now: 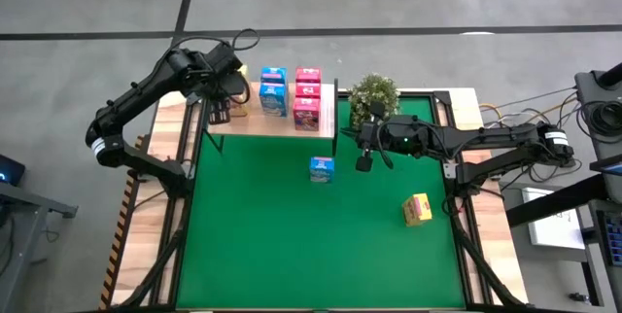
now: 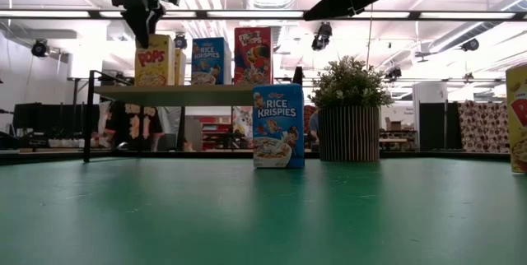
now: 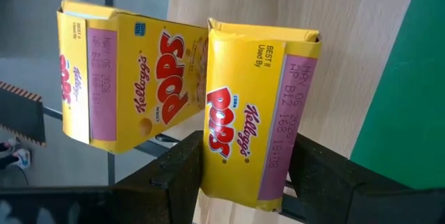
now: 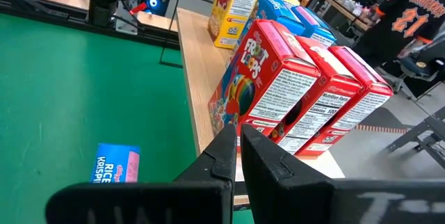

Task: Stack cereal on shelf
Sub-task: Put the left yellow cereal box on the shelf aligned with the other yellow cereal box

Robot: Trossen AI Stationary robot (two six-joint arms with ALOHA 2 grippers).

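Observation:
The shelf point(image 1: 233, 121) is a light-wood board at the mat's far edge. On it stand blue cereal boxes point(image 1: 273, 94), pink-red ones point(image 1: 307, 97) and, at its left end, two yellow ones. My left gripper point(image 3: 247, 165) is above that end, shut on the nearer yellow box point(image 3: 254, 126); the other yellow box point(image 3: 132, 71) stands beside it. A blue box point(image 1: 322, 168) stands upright on the green mat, and a yellow box point(image 1: 417, 209) lies farther right. My right gripper point(image 1: 364, 162) hangs shut and holding nothing above the mat, by the shelf's right end. My left gripper pinches the yellow box near its top end, one finger point(image 3: 174, 179) against the printed front face point(image 3: 212, 144), the other point(image 3: 323, 179) against the opposite face. The fingers come from above, slanting down. In the low view the box point(image 2: 154, 61) stands upright on the shelf board.
A potted plant point(image 1: 373, 94) stands at the mat's far edge, right of the shelf and just behind my right arm. The green mat point(image 1: 292, 245) spreads open toward the near edge. Wooden table margins flank it on both sides.

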